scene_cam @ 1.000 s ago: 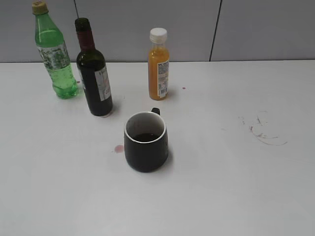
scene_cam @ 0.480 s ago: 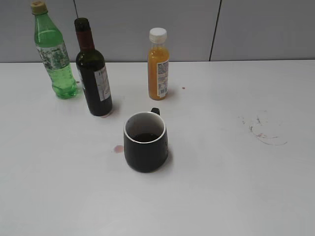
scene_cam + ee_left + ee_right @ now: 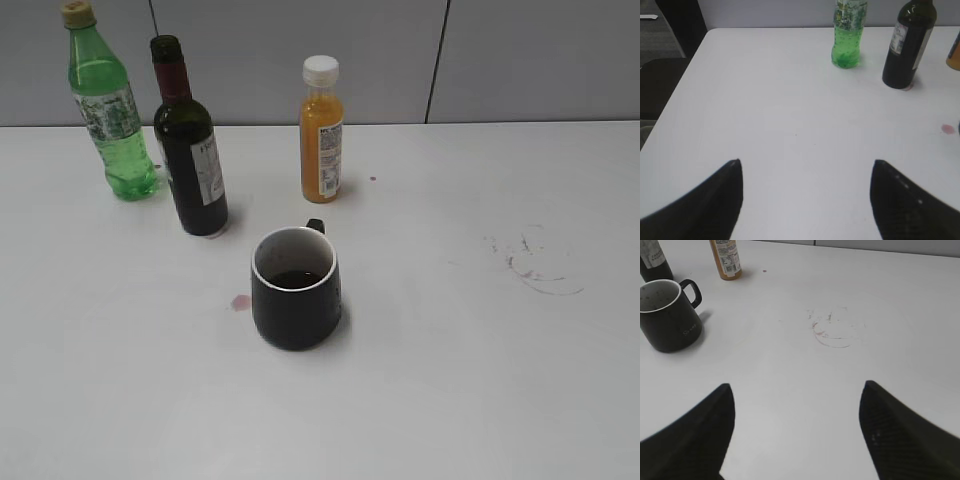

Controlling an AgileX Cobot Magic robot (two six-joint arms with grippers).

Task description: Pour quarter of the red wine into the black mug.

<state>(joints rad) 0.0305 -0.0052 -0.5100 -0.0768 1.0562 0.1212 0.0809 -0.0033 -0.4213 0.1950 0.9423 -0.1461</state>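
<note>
The red wine (image 3: 191,150) is a dark glass bottle with a red foil neck and white label, standing upright and uncapped at the back left; the left wrist view shows it too (image 3: 907,45). The black mug (image 3: 296,288) stands in front of it, white inside, with dark liquid at its bottom; it also shows in the right wrist view (image 3: 667,315). My left gripper (image 3: 806,162) is open over bare table, well short of the bottle. My right gripper (image 3: 796,386) is open too, right of the mug, holding nothing. Neither gripper appears in the exterior view.
A green plastic bottle (image 3: 108,105) stands left of the wine, an orange juice bottle (image 3: 322,132) to its right. A small pink drop (image 3: 239,302) lies left of the mug. Reddish ring stains (image 3: 535,265) mark the table at right. The table's left edge (image 3: 677,85) borders dark floor.
The exterior view shifts very slightly; bottles, mug and both grippers stay where they were.
</note>
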